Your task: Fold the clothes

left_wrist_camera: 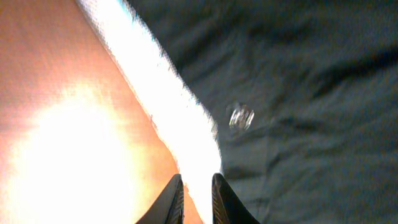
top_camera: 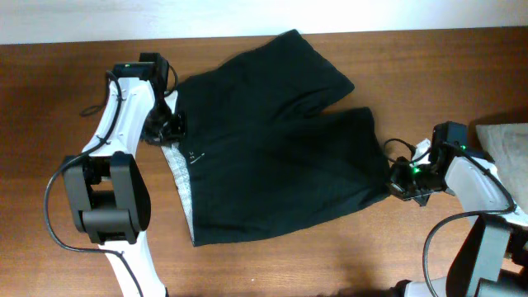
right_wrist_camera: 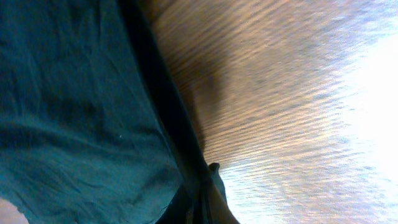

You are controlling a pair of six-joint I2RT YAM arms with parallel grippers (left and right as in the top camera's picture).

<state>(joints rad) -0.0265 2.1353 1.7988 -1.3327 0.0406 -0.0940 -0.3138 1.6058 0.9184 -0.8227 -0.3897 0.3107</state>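
Shorts [top_camera: 272,148] lie spread across the middle of the table [top_camera: 49,99], with the waistband toward the left edge and the legs toward the right and far edges.

From overhead, the left gripper [top_camera: 167,126] sits at the far end of the waistband, by the grey lining strip [top_camera: 180,177]. The right gripper [top_camera: 398,180] sits at a leg hem, short of the grey cloth [top_camera: 505,140] at the right edge.

In the left wrist view, the fingers [left_wrist_camera: 171,202] are nearly together with the bright lining edge between them, so the gripper looks not quite closed on the waistband.

In the right wrist view, the fingers [right_wrist_camera: 214,186] look closed on the dark hem.

To fold well, I judge both grippers should lift together just clear of the wood. They should keep the cloth taut and carry it over evenly so the edges line up.
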